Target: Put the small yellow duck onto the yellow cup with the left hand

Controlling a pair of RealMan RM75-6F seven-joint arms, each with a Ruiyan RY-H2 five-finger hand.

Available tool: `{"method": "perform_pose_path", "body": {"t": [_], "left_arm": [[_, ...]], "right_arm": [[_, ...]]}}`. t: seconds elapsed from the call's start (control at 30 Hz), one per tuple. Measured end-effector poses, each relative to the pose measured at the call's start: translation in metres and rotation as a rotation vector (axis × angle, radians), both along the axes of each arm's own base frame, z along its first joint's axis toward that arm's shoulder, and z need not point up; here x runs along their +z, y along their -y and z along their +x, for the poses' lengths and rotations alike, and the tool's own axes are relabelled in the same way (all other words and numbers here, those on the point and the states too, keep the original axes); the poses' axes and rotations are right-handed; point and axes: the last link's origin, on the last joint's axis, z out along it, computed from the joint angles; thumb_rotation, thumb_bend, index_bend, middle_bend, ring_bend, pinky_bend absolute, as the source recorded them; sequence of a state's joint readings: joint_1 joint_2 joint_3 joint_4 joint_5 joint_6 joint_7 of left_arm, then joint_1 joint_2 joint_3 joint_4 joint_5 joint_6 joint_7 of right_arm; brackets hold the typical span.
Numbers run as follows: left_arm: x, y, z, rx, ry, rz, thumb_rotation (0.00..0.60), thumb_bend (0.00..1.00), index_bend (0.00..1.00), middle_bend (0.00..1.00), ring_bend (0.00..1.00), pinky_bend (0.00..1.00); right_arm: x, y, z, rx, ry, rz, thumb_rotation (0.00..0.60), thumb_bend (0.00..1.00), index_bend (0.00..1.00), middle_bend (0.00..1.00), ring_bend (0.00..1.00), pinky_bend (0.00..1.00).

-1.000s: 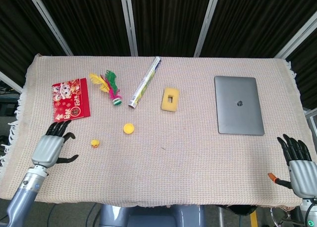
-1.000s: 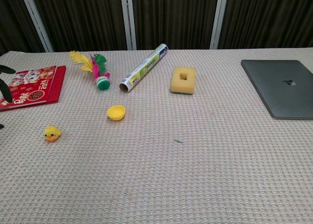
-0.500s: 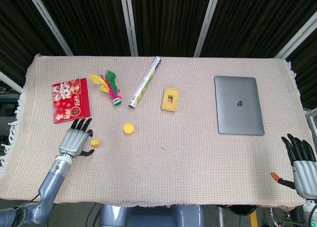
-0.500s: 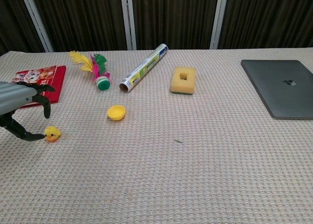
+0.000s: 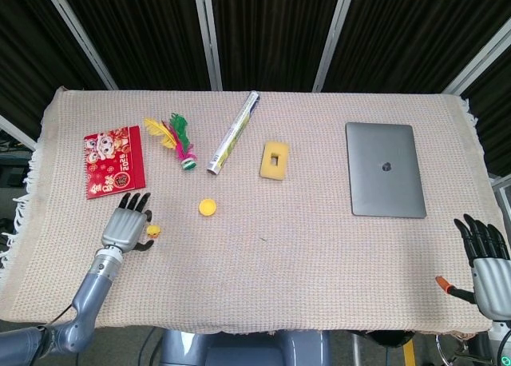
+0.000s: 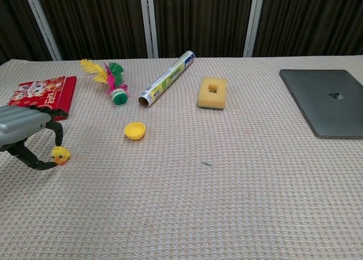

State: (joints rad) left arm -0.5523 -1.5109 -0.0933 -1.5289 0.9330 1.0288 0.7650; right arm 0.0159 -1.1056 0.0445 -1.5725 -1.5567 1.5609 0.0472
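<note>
Small yellow duck [image 6: 60, 154] is seen as a rounded, bright yellow figure with an orange spot on its front, standing on the table cloth near the left front. The yellow cup [image 6: 135, 130] sits upright, mouth facing up, apart from the duck to its right. The table [image 5: 303, 222] is covered by a beige woven cloth with fringed ends; dark curtains with pale metal posts are seen behind.

Left hand [image 6: 25, 136] is placed just beside the duck, fingers curved around it; contact cannot be confirmed, and nothing is lifted. Right hand [image 5: 485, 258] is seen at the table's right front edge, fingers spread, nothing held.
</note>
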Motion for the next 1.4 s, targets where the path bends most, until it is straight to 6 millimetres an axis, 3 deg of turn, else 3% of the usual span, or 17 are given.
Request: {"method": "perform_pose_path", "body": {"t": [0.3,0.6,1.0,1.4], "left_arm": [[-0.008,0.0,-0.001,0.004,0.012,0.001,0.469,0.41,0.44,0.0,0.0,0.02],[-0.011,-0.002,0.006,-0.01,0.05,0.021,0.47,0.41,0.46,0.0,0.0,0.02],[0.008,-0.028,0.051,-0.118,0.153,0.09,0.469,0.41,0.46,0.0,0.0,0.02],[-0.033,-0.046,0.089,-0.166,0.122,0.042,0.471,0.41,0.46,0.0,0.0,0.03]], "right_arm": [[0.001,0.001,0.0,0.005,0.012,-0.01,0.6,0.0,0.04,0.0,0.0,0.0],[0.002,0.001,0.0,0.009,0.014,-0.018,0.6,0.0,0.04,0.0,0.0,0.0],[0.001,0.002,0.001,0.013,0.018,-0.016,0.6,0.0,0.04,0.0,0.0,0.0],[0.002,0.004,-0.001,0.014,0.04,-0.014,0.6,0.0,0.04,0.0,0.0,0.0]]}}
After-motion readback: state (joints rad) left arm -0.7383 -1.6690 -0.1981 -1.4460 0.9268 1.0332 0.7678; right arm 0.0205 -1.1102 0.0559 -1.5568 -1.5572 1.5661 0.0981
